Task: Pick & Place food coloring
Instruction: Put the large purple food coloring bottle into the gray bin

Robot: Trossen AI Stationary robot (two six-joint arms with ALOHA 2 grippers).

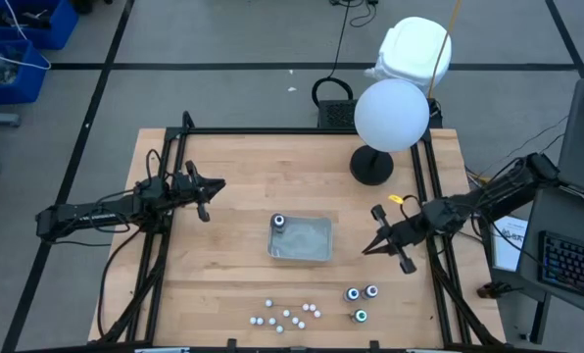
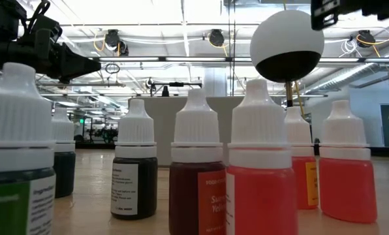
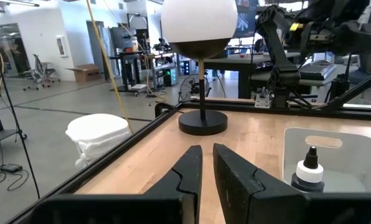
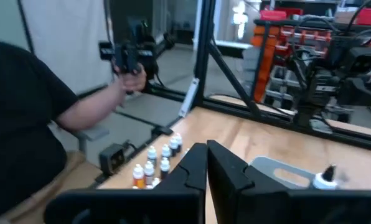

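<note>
One food coloring bottle [image 1: 279, 222] stands upright on its base in the far left corner of the clear tray [image 1: 307, 253]; it also shows in the left wrist view [image 3: 309, 171]. Three more bottles [image 1: 361, 299] stand on the table near the front edge, right of the tray. My right gripper [image 1: 366, 250] hangs in the air just right of the tray, shut and empty, its fingers meeting in the right wrist view [image 4: 206, 167]. My left gripper [image 1: 219, 184] waits at the table's left, level, its fingers [image 3: 192, 171] nearly together with nothing between them.
Several small white-capped dropper bottles [image 1: 287, 314] stand near the front edge and fill the low view [image 2: 260, 163]. A white globe lamp [image 1: 391, 115] stands on its dark base [image 1: 371, 165] at the far right. A person in a dark sleeve [image 4: 23, 118] is beside the table.
</note>
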